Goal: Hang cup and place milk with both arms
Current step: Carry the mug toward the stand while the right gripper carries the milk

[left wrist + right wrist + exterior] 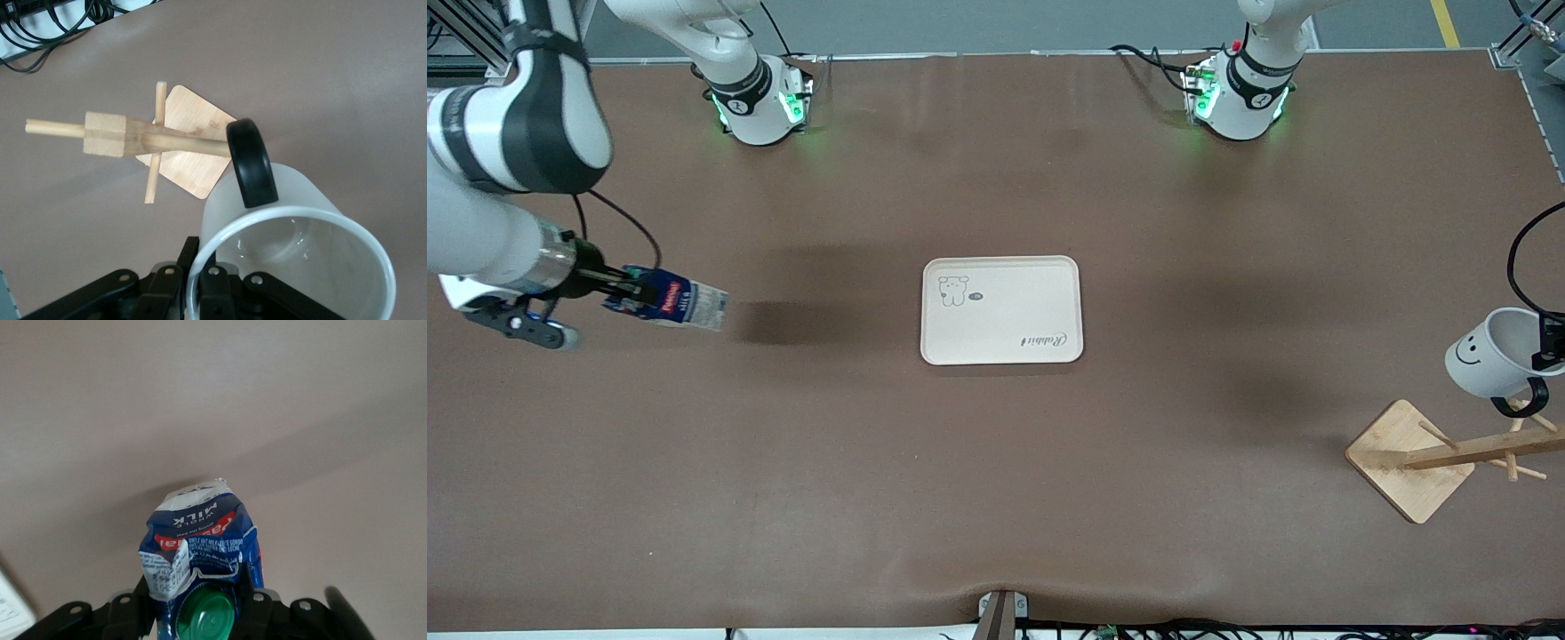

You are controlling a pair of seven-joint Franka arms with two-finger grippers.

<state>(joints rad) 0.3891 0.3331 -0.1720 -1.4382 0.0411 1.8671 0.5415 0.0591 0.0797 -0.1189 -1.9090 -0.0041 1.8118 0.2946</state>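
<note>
- My left gripper (1549, 345), at right edge of frame, is closed on the cup (1492, 352); its handle (251, 162) may miss the rack (1449, 455) peg.
- My right gripper (624, 288), at left edge of frame, pinches the milk (678, 301) tilted; it seems crumpled and may slip before the tray (1001, 309).

This looks like a robotics lab or test bay rather than a home. Two robot arm bases (760, 102) (1240, 98) with green status lights are bolted along the top of the frame to a wide table (996, 498) under brown covering. Cable bundles (1227, 629) trail along the bottom edge, and grey floor with a yellow line (1445, 22) shows at upper right.
</note>
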